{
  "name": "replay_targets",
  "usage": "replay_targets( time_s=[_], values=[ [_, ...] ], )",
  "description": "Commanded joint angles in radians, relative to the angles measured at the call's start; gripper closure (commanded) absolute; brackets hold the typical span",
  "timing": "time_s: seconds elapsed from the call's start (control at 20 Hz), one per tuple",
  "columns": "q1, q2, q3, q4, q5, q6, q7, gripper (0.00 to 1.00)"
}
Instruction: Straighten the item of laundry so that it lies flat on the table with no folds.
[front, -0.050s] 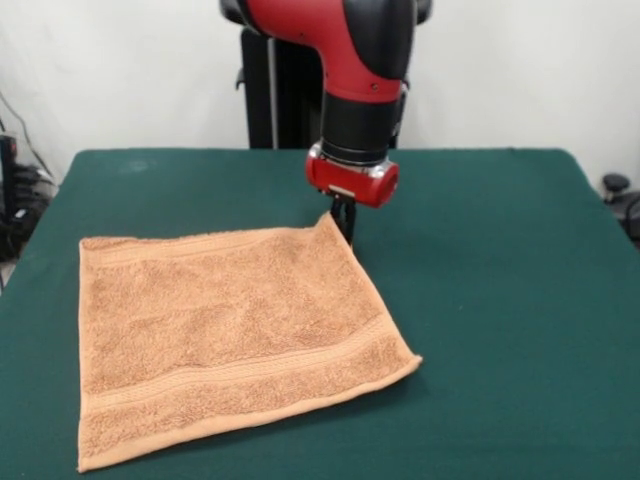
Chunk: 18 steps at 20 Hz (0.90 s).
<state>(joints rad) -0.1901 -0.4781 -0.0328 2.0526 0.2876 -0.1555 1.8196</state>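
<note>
Towel (235, 335) spread nearly flat, one far corner lifted at the gripper (344, 222).

Nearest, a looped terry edge with woven bands, fanning out below and left of the tool across green felt table (500, 300). Farther back, corner peaked against dark fingers, seemingly pinched, though grip impossible to confirm.

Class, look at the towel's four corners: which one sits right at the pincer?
The towel's far corner on the picture's right, lifted slightly at the pincer; the other three lie flat, well away.
</note>
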Motion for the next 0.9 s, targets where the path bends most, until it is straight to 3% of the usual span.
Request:
replay_targets(
  time_s=[0.05, 0.35, 0.7, 0.9],
  values=[
    [0.083, -0.036, -0.034, -0.157, 0.073, 0.287, 0.112, 1.00],
    [0.127, -0.076, -0.107, -0.256, 0.047, 0.482, 0.138, 1.00],
    [0.179, -0.180, -0.221, -0.366, -0.028, 0.797, 0.172, 1.00],
    [0.178, -0.157, -0.230, -0.428, -0.036, 0.830, 0.178, 1.00]
  ],
)
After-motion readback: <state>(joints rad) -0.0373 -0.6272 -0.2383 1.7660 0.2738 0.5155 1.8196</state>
